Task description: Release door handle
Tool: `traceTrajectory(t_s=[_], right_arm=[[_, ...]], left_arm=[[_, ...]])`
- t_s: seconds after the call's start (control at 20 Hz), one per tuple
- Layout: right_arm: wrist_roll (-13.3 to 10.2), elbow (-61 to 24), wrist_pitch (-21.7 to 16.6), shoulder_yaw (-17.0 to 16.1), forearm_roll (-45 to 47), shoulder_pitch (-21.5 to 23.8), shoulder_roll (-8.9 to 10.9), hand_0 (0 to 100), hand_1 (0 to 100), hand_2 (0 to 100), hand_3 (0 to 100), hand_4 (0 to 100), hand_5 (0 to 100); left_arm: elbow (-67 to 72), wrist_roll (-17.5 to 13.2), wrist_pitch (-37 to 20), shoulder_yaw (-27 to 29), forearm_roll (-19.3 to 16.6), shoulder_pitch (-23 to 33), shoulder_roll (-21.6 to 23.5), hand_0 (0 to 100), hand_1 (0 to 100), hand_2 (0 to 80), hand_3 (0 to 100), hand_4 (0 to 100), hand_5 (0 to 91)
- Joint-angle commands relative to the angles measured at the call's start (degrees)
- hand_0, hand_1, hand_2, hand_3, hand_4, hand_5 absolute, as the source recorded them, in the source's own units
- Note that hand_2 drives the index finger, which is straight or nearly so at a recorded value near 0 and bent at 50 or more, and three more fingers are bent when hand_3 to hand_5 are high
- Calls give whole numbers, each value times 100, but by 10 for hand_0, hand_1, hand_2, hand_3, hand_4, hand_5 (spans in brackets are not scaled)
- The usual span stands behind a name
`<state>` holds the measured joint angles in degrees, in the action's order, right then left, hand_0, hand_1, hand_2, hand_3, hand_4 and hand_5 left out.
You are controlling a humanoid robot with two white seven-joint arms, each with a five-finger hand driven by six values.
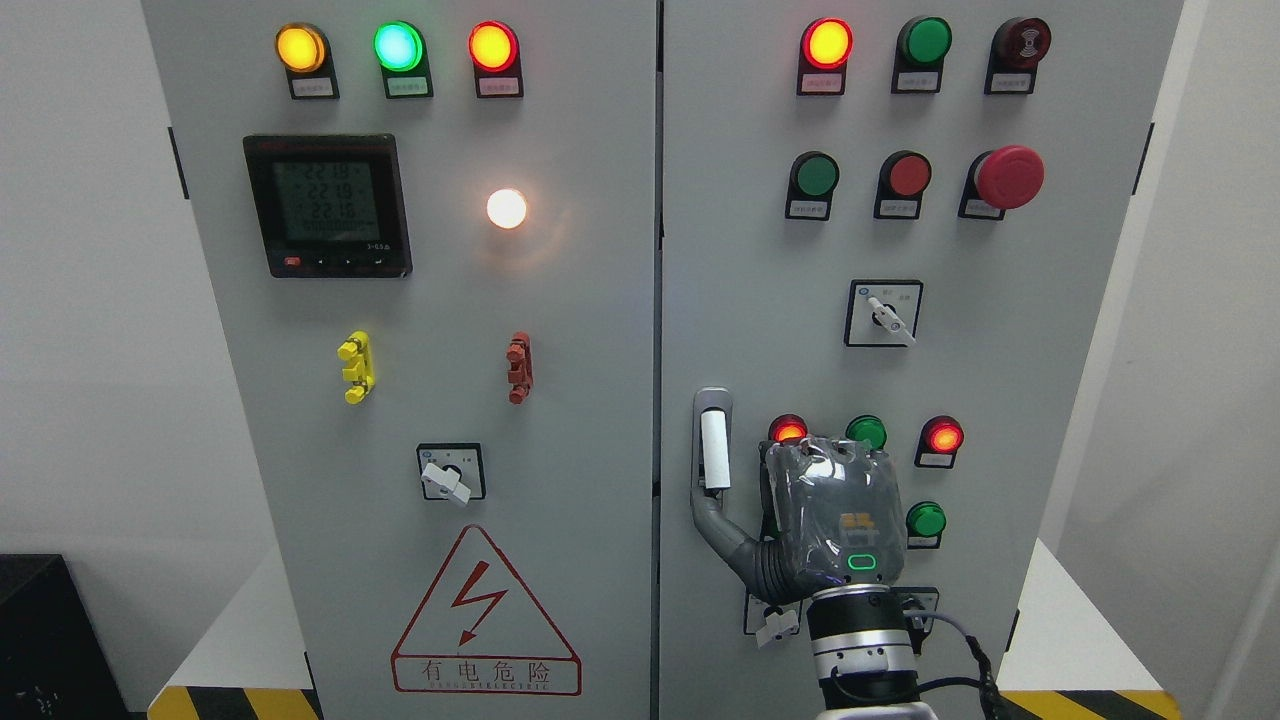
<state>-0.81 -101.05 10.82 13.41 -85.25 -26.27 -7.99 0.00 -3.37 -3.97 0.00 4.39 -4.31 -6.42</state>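
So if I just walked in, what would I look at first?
Probably the bright lights glowing yellow, green and red along the top of the grey cabinet, and the big red mushroom button at the upper right. Next, the robot hand low on the right door, its thumb reaching to the door handle. There's also a lightning warning triangle at the lower left.

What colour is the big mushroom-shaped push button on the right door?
Red, in the head view: the mushroom-shaped push button.
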Motion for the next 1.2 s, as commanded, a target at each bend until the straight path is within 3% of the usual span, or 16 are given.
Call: traceTrajectory(t_s=[0.0,0.6,1.15], right_arm=[[2,-3,-10,-22,-1,-1,-1,225,290,900,1000,1000,951],[64,15,-1,-22,8,-133,-10,228,290,896,1000,1000,950],[37,-38,-1,-31,8,-1,-18,294,305,895,1000,1000,949]], left_arm=[[-114,3,2,-123,0,0,0,0,0,23,88,13,0],[-114,3,2,-123,0,0,0,0,0,23,85,13,0],[-114,3,2,-123,0,0,0,0,0,23,90,13,0]])
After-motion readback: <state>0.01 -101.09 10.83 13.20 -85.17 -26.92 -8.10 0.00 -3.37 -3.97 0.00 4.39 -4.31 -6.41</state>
